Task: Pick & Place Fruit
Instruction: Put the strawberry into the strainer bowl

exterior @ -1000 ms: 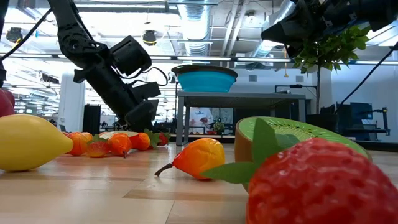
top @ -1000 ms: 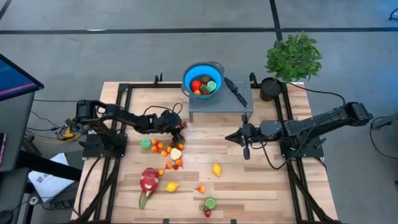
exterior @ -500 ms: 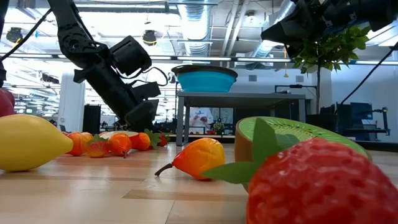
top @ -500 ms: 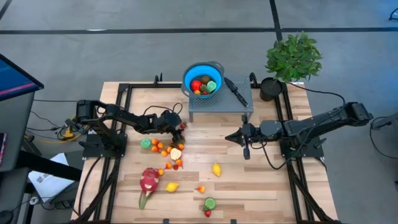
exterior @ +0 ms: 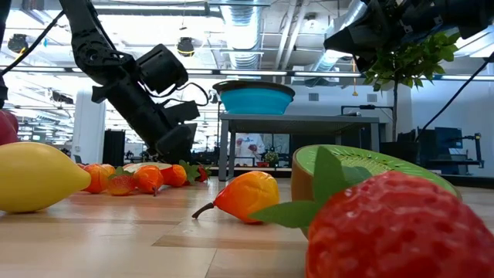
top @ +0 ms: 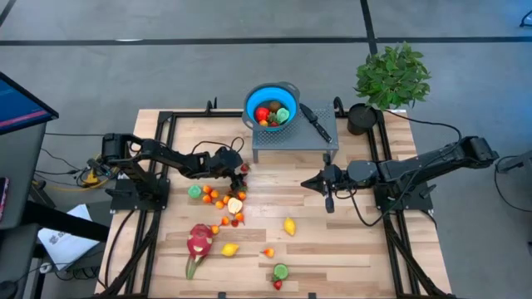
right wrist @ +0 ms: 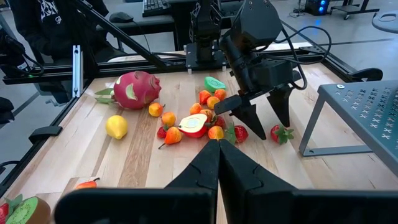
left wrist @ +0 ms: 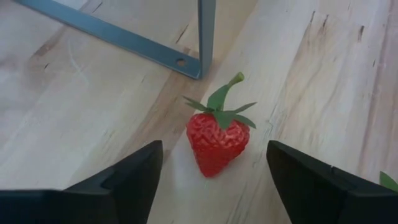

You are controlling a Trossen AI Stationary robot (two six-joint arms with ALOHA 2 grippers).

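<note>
No readable text, label, brand, number or sign is showing in any of the views.

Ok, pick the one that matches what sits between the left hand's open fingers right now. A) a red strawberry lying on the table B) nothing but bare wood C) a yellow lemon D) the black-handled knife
A: the left wrist view shows a red strawberry with a green stem lying on the wooden table, between the spread fingers of the left hand, which do not touch it.
</note>
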